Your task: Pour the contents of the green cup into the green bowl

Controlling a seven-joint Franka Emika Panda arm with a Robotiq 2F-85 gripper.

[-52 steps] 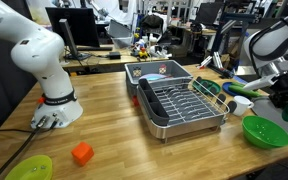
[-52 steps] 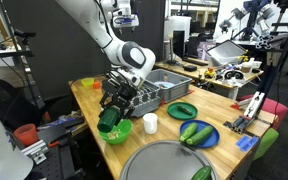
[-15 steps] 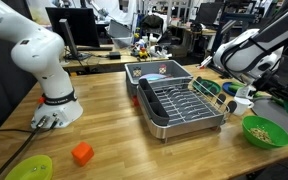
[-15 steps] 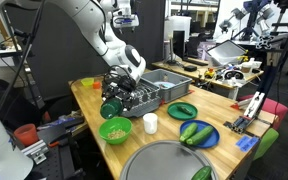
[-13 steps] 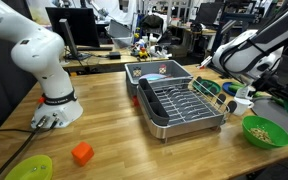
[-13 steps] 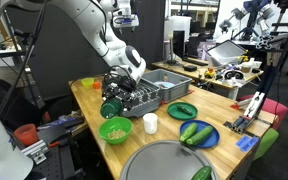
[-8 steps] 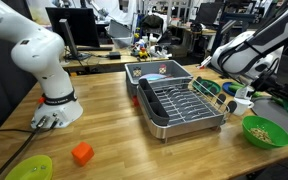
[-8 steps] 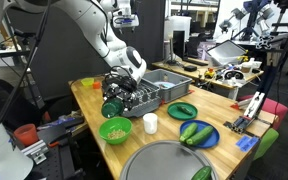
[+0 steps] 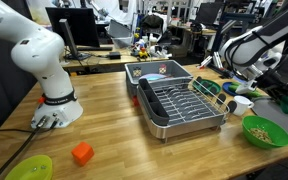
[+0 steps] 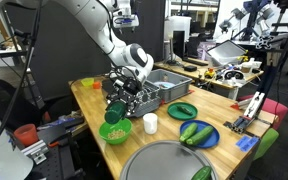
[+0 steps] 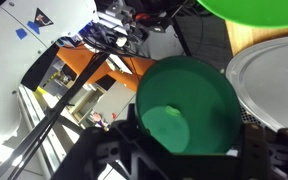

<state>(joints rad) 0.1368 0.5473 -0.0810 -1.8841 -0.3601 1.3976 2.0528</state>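
Above the green bowl (image 10: 115, 131), our gripper (image 10: 115, 108) clasped the green cup (image 11: 184, 110) by its wall: seemingly light, stiff, slippery

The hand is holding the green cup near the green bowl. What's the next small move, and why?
Probably move the green cup clear of the green bowl and set it on the table. In the wrist view the cup's inside looks empty, and in an exterior view the bowl holds brownish bits, so the pour seems done. The hand grips the cup above the bowl.
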